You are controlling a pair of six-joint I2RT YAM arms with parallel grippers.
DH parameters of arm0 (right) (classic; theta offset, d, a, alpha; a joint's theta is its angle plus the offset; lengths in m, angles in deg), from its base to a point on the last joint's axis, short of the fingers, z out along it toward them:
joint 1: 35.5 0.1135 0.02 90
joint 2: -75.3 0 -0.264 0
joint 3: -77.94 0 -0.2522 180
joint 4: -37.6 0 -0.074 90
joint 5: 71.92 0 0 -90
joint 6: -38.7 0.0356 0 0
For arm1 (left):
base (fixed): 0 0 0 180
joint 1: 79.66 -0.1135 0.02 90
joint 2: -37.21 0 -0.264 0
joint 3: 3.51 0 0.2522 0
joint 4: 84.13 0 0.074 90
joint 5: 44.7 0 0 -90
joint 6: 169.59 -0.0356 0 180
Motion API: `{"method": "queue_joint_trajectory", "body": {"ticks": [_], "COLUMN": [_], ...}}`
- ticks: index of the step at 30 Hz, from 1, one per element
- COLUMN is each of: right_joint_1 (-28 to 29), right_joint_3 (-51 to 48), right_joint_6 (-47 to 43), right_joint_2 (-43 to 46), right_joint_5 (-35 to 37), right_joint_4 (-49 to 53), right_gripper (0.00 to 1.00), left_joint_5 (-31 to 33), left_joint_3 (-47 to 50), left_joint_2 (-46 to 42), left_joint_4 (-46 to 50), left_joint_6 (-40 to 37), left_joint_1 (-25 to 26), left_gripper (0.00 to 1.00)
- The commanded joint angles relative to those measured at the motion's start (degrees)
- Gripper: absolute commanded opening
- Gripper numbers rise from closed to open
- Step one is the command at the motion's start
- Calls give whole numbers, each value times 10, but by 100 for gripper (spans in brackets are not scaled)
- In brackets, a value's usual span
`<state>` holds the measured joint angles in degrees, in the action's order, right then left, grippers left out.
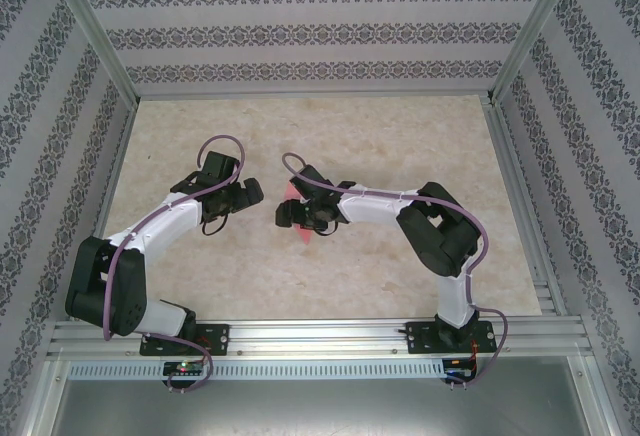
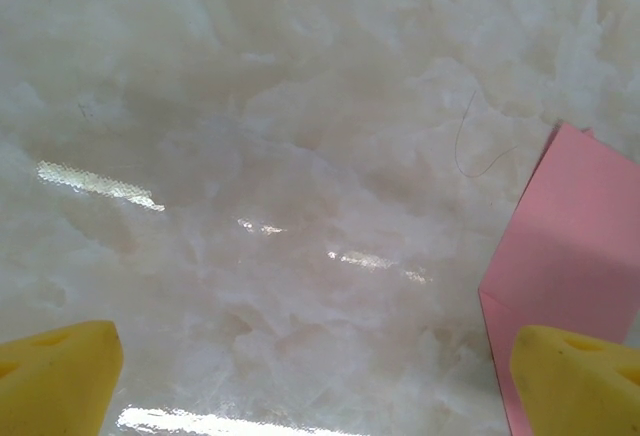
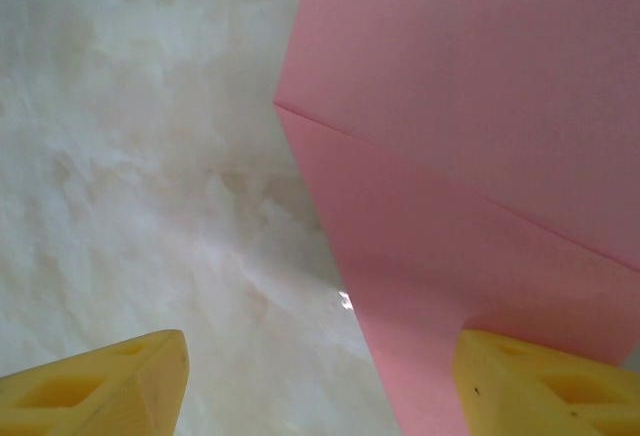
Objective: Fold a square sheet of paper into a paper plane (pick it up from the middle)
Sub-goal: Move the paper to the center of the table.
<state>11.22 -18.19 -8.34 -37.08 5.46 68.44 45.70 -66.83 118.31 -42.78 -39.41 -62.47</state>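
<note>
At the middle of the table (image 1: 400, 136), beneath the right hand (image 3: 322, 386), we find the square sheet of paper (image 3: 480, 156): matte salmon-pink, with one straight crease. The right arm (image 1: 380, 206) hides most of it from above, and the wrist views crop its edges. Right hand and left hand (image 2: 318, 381) both stand apart, gripping nothing.

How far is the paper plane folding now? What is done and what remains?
Done: the pink paper lies on the table and already carries at least one fold line. In hand: nothing is gripped; the right gripper hangs open over the paper's edge, the left gripper open beside it. Left: it is not yet a pointed dart, so most folds probably remain.
</note>
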Motion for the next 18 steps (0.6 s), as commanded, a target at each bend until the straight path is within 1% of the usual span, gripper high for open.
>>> {"method": "queue_joint_trajectory", "body": {"ticks": [1,5,8,10,13,18], "right_joint_1": [-12,-20,-24,-24,-28,-33], "right_joint_3": [-23,-55,-83,-90,-94,-135], "right_joint_6": [-106,-213,-257,-265,-223,-73], "right_joint_2": [14,43,86,121,176,239], "right_joint_5": [-26,-37,-37,-35,-1,46], "right_joint_4": [75,153,179,178,149,54], "right_gripper": [71,71,72,72,73,73], "left_joint_5": [-9,-18,-28,-38,-56,-112], "left_joint_3": [-19,-20,-18,-15,-14,10], "left_joint_2": [-3,-5,-5,-5,-5,-15], "left_joint_4": [-3,-3,-7,-14,-19,-56], "left_joint_6": [-3,-8,-8,-7,-7,14], "left_joint_1": [-10,-10,-9,-10,-9,-7], "left_gripper": [100,100,100,100,100,100]}}
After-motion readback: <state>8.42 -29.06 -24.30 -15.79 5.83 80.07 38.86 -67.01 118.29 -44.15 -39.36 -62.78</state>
